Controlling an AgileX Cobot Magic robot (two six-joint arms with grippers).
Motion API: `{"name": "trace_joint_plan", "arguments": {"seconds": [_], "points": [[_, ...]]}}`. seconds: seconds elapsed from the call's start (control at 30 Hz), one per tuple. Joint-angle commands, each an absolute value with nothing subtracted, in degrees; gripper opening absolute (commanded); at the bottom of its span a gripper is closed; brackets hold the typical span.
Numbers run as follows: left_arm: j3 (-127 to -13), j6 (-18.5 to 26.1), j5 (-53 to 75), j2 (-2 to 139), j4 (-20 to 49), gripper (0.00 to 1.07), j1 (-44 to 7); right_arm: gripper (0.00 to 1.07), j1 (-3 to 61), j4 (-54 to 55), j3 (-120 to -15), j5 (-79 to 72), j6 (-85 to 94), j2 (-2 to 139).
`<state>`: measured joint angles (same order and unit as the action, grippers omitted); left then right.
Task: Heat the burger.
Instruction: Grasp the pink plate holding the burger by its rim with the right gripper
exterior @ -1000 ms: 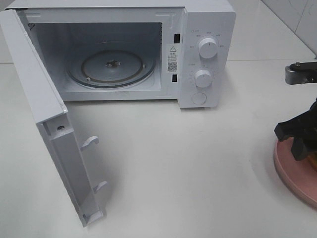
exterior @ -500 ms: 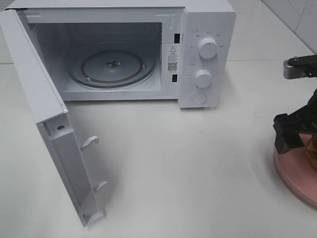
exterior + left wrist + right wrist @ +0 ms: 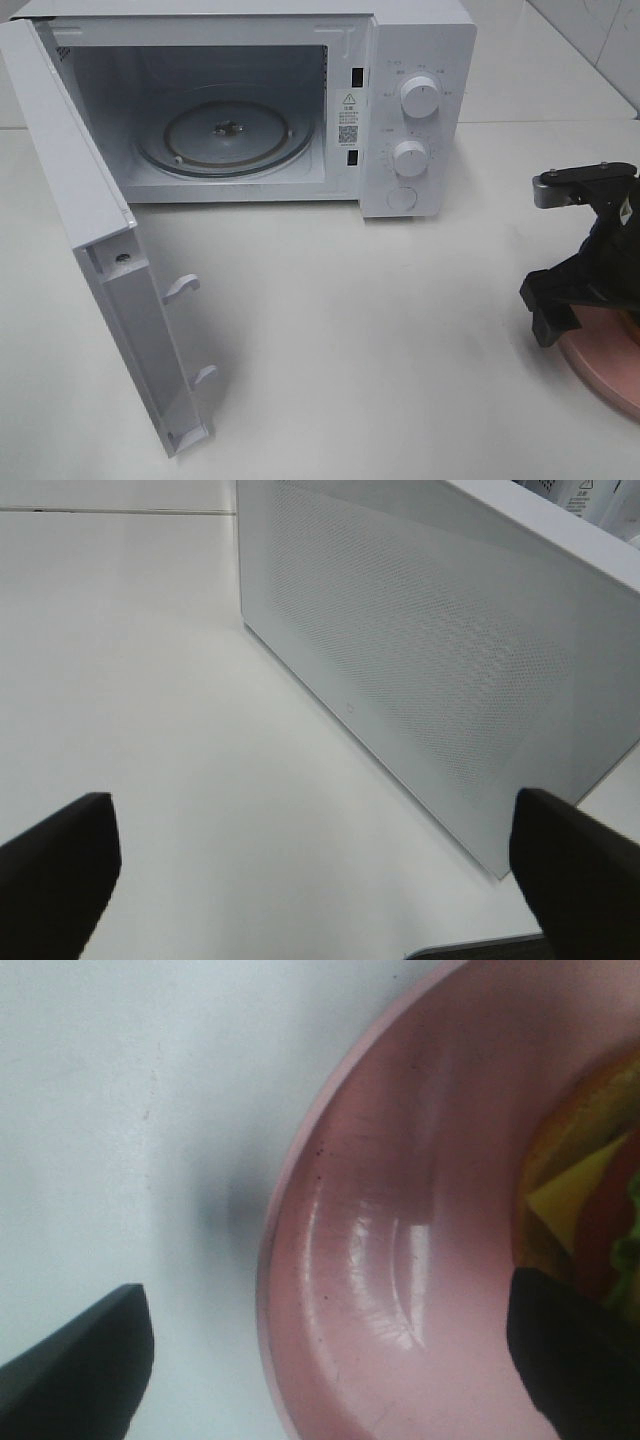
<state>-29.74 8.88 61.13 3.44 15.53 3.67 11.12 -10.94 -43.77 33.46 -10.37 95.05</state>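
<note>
The burger (image 3: 585, 1200) shows only as an edge in the right wrist view: yellow cheese, red tomato, green lettuce and bun, sitting on the round pink plate (image 3: 400, 1260). In the high view the plate (image 3: 600, 365) is at the right edge and the burger is hidden by my right arm. My right gripper (image 3: 585, 300) is open and empty, its fingers (image 3: 80, 1365) spread across the plate's left rim, one over the table and one near the burger. My left gripper (image 3: 320, 880) is open and empty, facing the door's outer face; it is out of the high view.
The white microwave (image 3: 415, 110) stands at the back with its door (image 3: 100, 250) swung wide open to the front left and its glass turntable (image 3: 225, 135) bare. The door's perforated outer panel (image 3: 440, 650) takes up the upper right of the left wrist view. White tabletop lies between microwave and plate.
My right gripper has moved left and toward the front, lower over the plate's left rim. The sliver of burger seen beside it earlier is now covered. The microwave has not changed.
</note>
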Motion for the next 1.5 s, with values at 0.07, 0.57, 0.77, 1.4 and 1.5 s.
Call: {"name": "trace_joint_plan", "arguments": {"seconds": [0.07,0.57,0.77,1.4,1.5], "points": [[-29.62,8.88,61.02,3.32,15.36,0.98,3.38,0.88,10.83,-9.68,-43.72,32.37,-10.20,97.12],[-29.62,8.88,61.02,3.32,15.36,0.98,3.38,0.84,10.83,-9.68,-43.72,28.02,-10.31,104.05],[-29.62,8.88,61.02,3.32,15.36,0.98,3.38,0.80,10.83,-9.68,-43.72,26.93,-10.60,104.22],[-29.62,8.88,61.02,3.32,15.36,0.98,3.38,0.00,10.83,-9.74,-43.72,26.13,-13.52,104.22],[-29.62,8.88,61.02,3.32,15.36,0.98,3.38,0.00,10.94,-9.74,-43.72,26.13,-13.52,104.22]]}}
